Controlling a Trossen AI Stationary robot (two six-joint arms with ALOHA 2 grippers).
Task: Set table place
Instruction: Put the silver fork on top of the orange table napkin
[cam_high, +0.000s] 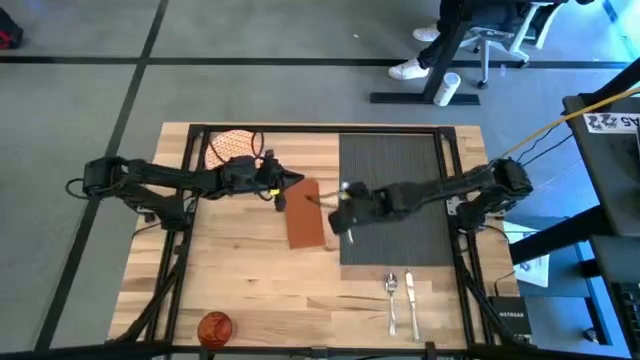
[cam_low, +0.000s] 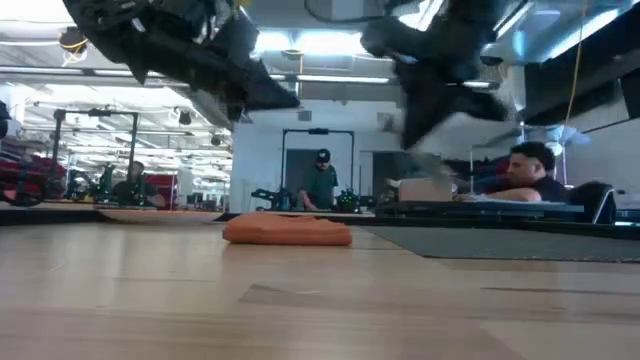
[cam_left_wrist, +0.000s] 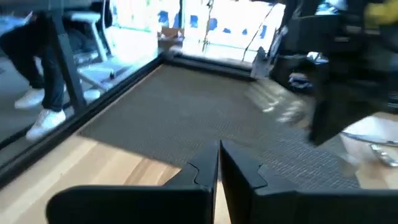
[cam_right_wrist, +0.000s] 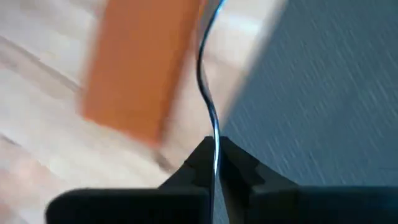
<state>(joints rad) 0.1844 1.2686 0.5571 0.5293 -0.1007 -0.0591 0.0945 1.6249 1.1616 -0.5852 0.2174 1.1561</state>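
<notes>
Your bench (cam_high: 240, 270) is a light-wood plank top, rectangular, with black metal rails along its edges. One dark grey ribbed placemat (cam_high: 400, 160), rectangular, lies flat against the far right part of the bench. One long brown napkin (cam_high: 305, 215), a soft folded strip, lies on the bare wood just beside the placemat's left edge. One round orange-patterned plate (cam_high: 228, 146) sits near the far left corner, partly covered by your left arm. One small orange cup (cam_high: 215, 326) stands at the near edge, left of centre. Two silver utensils (cam_high: 400, 300) lie side by side near the near right corner, just off the placemat; the left one is a spoon, the right one a knife. Your right pincer (cam_right_wrist: 214, 163) is clamped on a third thin silver utensil (cam_right_wrist: 208, 81), held above the seam between napkin and placemat. Your left pincer (cam_left_wrist: 219, 163) has its fingers pressed together on nothing, hanging above the napkin's far end. Three people are in the room beyond the bench.
</notes>
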